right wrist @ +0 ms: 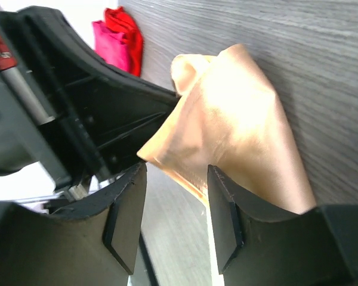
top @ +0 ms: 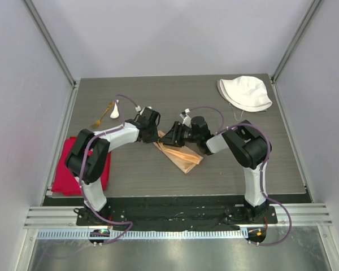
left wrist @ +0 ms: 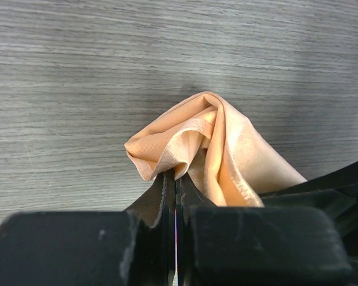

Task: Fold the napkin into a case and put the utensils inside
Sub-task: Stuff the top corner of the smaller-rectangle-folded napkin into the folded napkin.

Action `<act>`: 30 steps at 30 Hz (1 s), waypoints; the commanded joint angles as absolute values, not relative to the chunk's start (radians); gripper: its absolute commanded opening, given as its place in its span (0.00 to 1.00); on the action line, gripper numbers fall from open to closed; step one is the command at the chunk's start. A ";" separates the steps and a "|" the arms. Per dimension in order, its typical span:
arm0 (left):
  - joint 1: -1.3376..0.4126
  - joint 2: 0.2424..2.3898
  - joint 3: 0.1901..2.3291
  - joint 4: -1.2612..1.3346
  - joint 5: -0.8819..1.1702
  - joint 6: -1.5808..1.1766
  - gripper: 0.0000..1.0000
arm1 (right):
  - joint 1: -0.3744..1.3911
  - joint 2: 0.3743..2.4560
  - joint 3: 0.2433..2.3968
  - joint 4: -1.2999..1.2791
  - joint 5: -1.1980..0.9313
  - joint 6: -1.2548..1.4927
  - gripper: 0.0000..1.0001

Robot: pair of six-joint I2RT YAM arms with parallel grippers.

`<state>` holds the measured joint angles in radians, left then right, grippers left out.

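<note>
The dark grey wood-grain worktop (top: 158,96) carries everything, and the two black-and-white arms lean in over its middle from the near edge until their tips nearly meet. A bright red cloth (top: 65,169) lies crumpled at the worktop's left edge, beside the left arm's elbow, and it also shows in the far corner of the right wrist view (right wrist: 128,33). A white fabric hat (top: 246,93) sits at the far right corner, well apart from both arms. The thin peach-orange napkin with a slight sheen (top: 183,157) lies in the middle of the worktop as a narrow layered strip running diagonally, its far-left end lifted and bunched into soft folds (left wrist: 221,143). The left end effector (left wrist: 176,193) has its fingers pressed together, pinching that bunched end of the napkin. The right end effector (right wrist: 176,179) is spread, its two black fingers apart with a fold of the napkin (right wrist: 238,119) just beyond the gap between them. A thin gold metal fork (top: 101,117) and a small white short-handled spoon (top: 114,110) rest just beside each other at the far left of the worktop, outside the cloth.
</note>
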<state>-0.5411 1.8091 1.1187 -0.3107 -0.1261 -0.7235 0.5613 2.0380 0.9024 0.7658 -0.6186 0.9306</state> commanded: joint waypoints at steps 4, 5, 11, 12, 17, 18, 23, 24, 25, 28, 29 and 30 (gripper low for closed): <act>-0.532 1.752 1.092 -0.253 -0.089 -0.756 0.00 | 0.538 2.060 0.920 0.940 -0.687 1.041 0.47; -0.532 1.747 1.091 -0.253 -0.090 -0.758 0.00 | 0.537 2.068 0.917 0.987 -0.689 1.080 0.44; -0.531 1.729 1.071 -0.241 -0.083 -0.764 0.00 | 0.535 2.134 0.943 1.040 -0.707 1.126 0.25; -0.531 1.726 1.069 -0.241 -0.083 -0.765 0.00 | 0.534 2.140 0.946 1.046 -0.709 1.138 0.22; -0.531 1.721 1.080 -0.239 -0.064 -0.769 0.00 | 0.537 2.183 0.954 1.068 -0.715 1.154 0.14; -0.531 1.724 1.083 -0.238 -0.055 -0.772 0.00 | 0.540 2.197 0.962 1.066 -0.715 1.152 0.14; -0.531 1.756 1.098 -0.230 0.027 -0.790 0.00 | 0.552 2.224 0.988 1.031 -0.672 1.131 0.10; -0.531 1.759 1.100 -0.229 0.038 -0.795 0.00 | 0.555 2.229 1.005 1.010 -0.666 1.117 0.09; -0.531 1.758 1.104 -0.244 0.034 -0.801 0.00 | 0.560 2.229 1.006 0.976 -0.654 1.106 0.08; -0.529 1.755 1.137 -0.278 0.058 -0.773 0.00 | 0.563 2.214 1.009 0.909 -0.618 1.056 0.08; -0.529 1.753 1.144 -0.278 0.104 -0.764 0.00 | 0.564 2.212 1.014 0.890 -0.620 1.022 0.07; -0.529 1.759 1.161 -0.279 0.123 -0.762 0.00 | 0.566 2.207 1.028 0.865 -0.620 1.003 0.08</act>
<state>-0.5224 1.7706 1.0840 -0.2993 -0.0204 -0.7712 0.5449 2.2261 0.9840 0.9527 -0.6693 1.1114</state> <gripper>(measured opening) 0.013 0.078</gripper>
